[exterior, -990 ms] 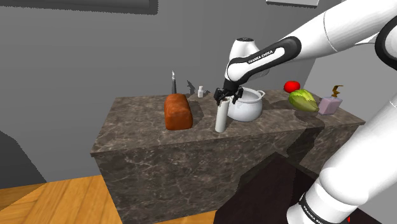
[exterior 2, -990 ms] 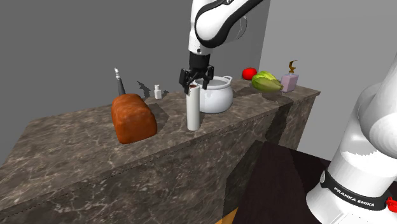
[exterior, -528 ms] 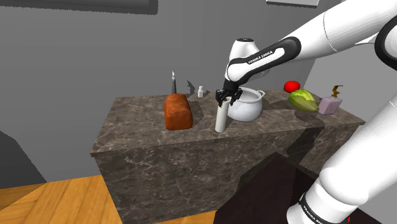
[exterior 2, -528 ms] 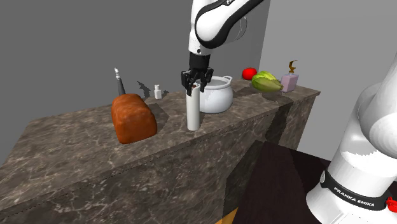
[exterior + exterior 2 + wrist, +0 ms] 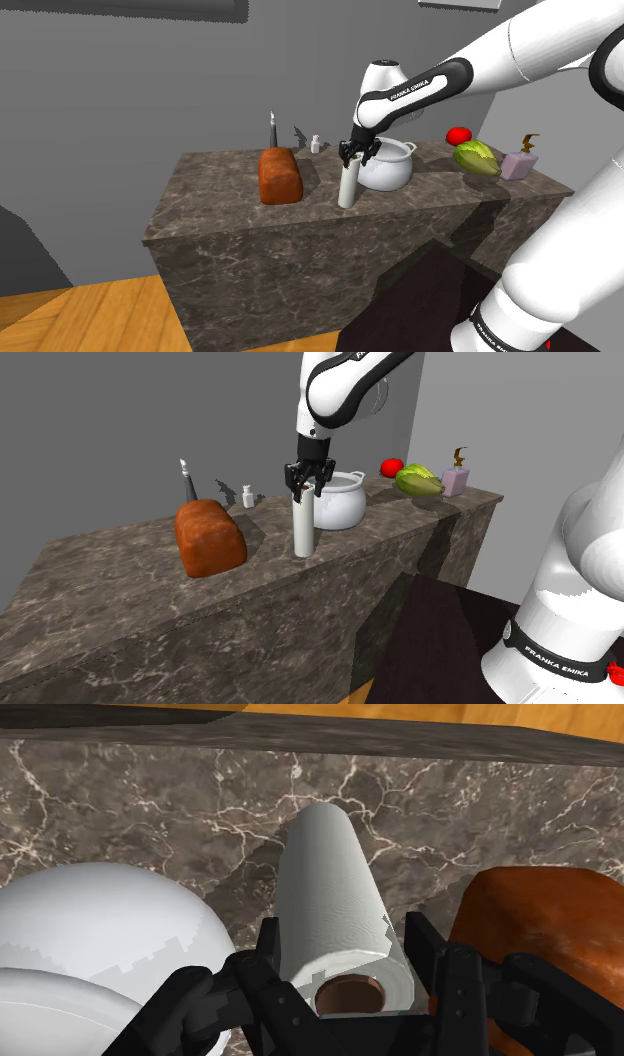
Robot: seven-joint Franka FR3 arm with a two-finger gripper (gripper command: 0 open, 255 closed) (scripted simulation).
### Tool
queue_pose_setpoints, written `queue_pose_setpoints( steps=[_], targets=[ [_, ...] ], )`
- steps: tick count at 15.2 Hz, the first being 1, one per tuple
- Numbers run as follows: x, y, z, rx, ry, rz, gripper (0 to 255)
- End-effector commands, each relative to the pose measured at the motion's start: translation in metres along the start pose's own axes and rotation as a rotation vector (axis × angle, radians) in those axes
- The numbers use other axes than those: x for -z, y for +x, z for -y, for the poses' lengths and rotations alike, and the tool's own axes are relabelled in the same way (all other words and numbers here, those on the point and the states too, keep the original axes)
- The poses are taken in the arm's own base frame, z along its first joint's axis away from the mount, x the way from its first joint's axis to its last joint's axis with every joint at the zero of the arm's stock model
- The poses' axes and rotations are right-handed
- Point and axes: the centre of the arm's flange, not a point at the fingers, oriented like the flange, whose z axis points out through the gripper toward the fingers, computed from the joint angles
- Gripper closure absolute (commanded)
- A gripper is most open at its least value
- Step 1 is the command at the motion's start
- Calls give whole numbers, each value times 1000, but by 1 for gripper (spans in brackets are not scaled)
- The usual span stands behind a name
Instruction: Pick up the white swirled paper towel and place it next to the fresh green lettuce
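A white paper towel roll stands upright on the dark marble counter, between a loaf of bread and a white pot. My black gripper comes down from above and is shut on the roll's top end. In the wrist view the two fingers press both sides of the roll, whose brown core shows between them at the gripper. The green lettuce lies far along the counter, beyond the pot, towards the shoulder view's right.
The white pot stands close beside the roll, the brown bread loaf on its other side. A red tomato and a lilac soap dispenser flank the lettuce. A small shaker stands at the back.
The fingers, spread wide around the roll's top a second ago, have closed onto it. The roll and the arm have stayed in place.
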Motion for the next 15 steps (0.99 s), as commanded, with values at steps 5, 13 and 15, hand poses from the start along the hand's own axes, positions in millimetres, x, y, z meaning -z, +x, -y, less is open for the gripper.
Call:
queue_pose_setpoints(
  steps=[5,13,15],
  targets=[
    [20,4,0,0,0,0,255],
    [62,13,0,0,0,0,255],
    [72,15,0,0,0,0,255]
  ],
)
